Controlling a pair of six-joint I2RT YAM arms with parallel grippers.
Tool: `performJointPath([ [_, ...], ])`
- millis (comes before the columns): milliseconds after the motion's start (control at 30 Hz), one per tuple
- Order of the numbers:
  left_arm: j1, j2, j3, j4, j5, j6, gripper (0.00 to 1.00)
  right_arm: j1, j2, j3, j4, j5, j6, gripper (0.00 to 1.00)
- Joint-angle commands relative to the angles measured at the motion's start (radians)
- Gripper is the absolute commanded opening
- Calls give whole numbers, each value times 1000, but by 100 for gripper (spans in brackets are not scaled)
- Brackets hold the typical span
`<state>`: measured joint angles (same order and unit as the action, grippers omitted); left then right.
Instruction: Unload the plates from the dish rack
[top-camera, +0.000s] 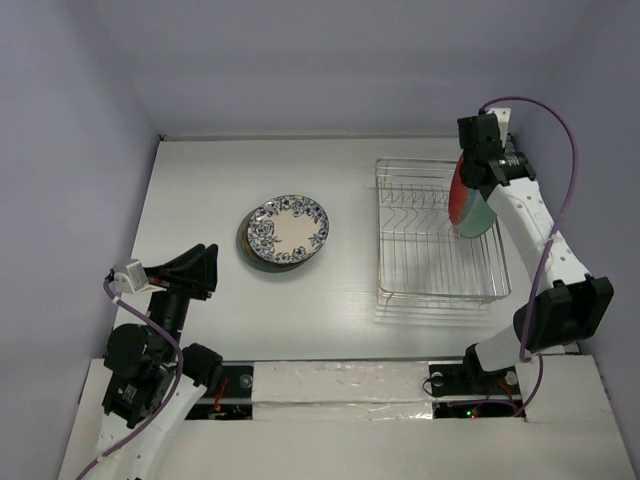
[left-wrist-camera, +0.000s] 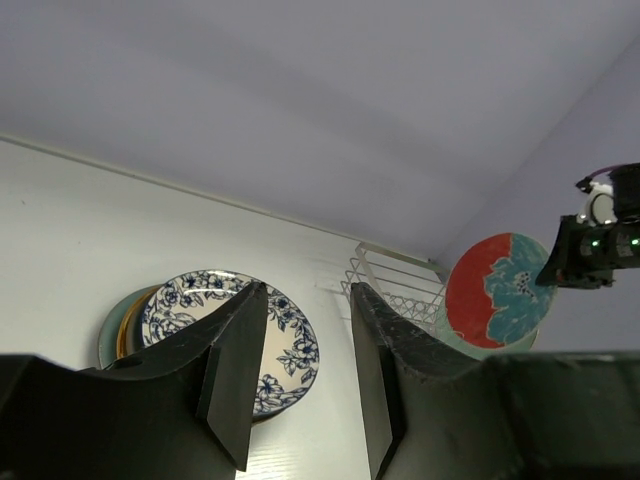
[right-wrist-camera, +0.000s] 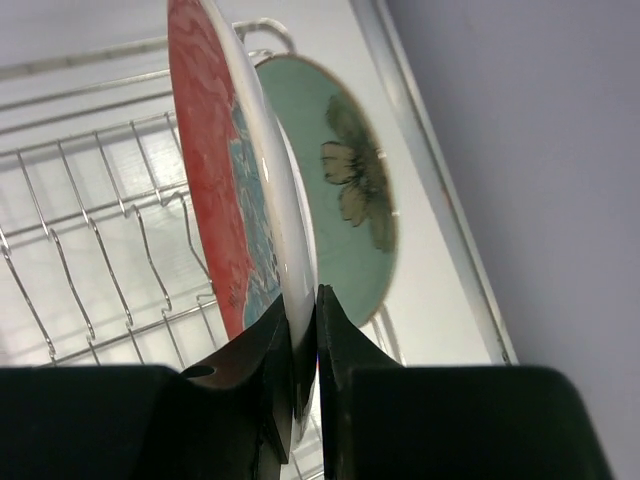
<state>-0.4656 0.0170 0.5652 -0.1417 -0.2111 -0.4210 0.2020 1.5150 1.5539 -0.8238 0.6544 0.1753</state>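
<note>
At the right end of the dish rack (top-camera: 440, 297): red plate (right-wrist-camera: 210, 170), upright on edge, rim pinched by our right gripper (right-wrist-camera: 305, 330); green plate (right-wrist-camera: 345, 190) just behind. Our left gripper (left-wrist-camera: 307, 300), parted and empty, hangs well apart.

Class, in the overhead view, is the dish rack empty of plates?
No: a mint green plate stands in the dish rack at its right side, beside the red plate gripped by the right pincer.
</note>
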Motion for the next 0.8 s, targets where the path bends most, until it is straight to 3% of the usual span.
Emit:
performJointPath([
  [0,-10,-38,5,28,4,1,36,-9,-118,156,49,59,27,0],
  [267,-10,-31,4,28,4,-2,36,0,-214,206,52,-194,211,0],
  [333,-10,-26,4,25,4,-1,36,51,-226,177,95,-290,265,0],
  [567,-10,-26,7,24,4,-4,36,296,-211,-69,495,-476,571,0],
  [700,-10,-26,5,22,4,-5,36,419,-104,-141,757,-544,707,0],
  [767,-10,-26,6,21,4,-7,36,454,-17,-123,791,-558,742,0],
])
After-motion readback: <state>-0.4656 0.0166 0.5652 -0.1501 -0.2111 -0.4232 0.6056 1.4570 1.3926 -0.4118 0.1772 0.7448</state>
